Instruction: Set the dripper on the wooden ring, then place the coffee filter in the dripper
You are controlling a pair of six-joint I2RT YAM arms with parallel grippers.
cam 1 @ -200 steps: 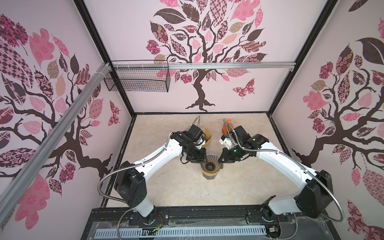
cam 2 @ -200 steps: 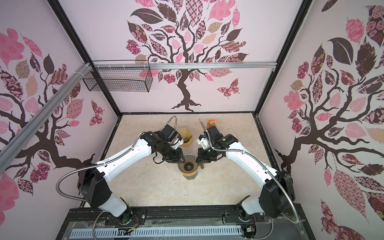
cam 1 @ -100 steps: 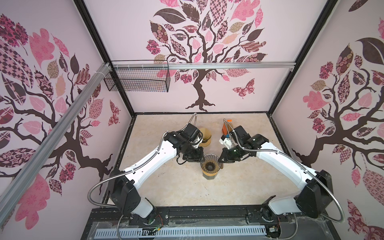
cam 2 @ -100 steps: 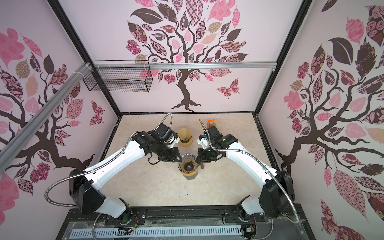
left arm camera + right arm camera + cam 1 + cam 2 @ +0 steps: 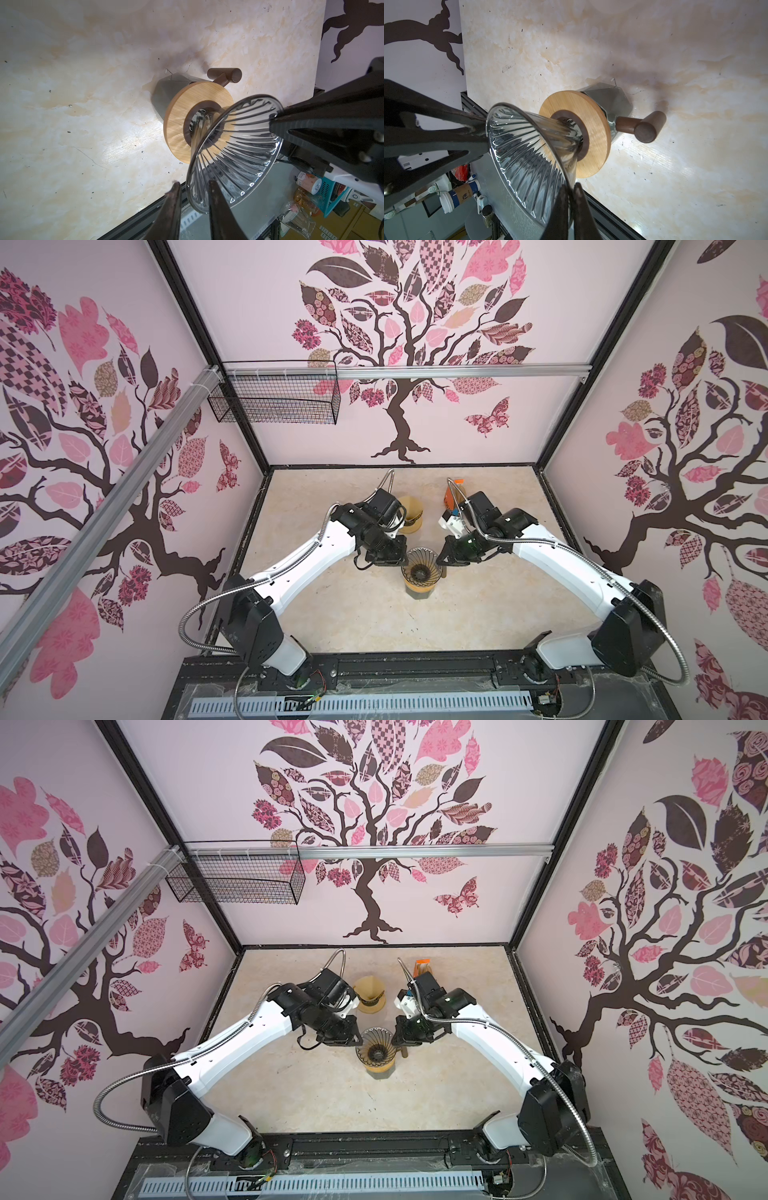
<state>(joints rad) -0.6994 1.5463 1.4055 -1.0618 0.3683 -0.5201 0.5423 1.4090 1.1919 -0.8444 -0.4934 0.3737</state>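
Dripper (image 5: 419,568) sits in wooden ring (image 5: 180,116) on cup (image 5: 164,93); coffee filter (image 5: 413,508) apart.

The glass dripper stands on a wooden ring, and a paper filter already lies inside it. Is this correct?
No filter lies inside: the dripper is empty, bare glass in both wrist views. It does stand on the wooden ring. The paper filters stand behind it, in both top views.

**Left arm** (image 5: 307,558) and **right arm** (image 5: 559,562): white link shells between black joint housings (image 5: 253,626). A ribbed metal conduit (image 5: 182,626) loops beside each.
**Left end effector** (image 5: 193,182): tapered black fingers (image 5: 173,207), scuffed brown.
**Right end effector** (image 5: 272,124): black, open-framed, carrying pale screw heads (image 5: 364,159). A white bracket (image 5: 451,526) sits at its wrist.
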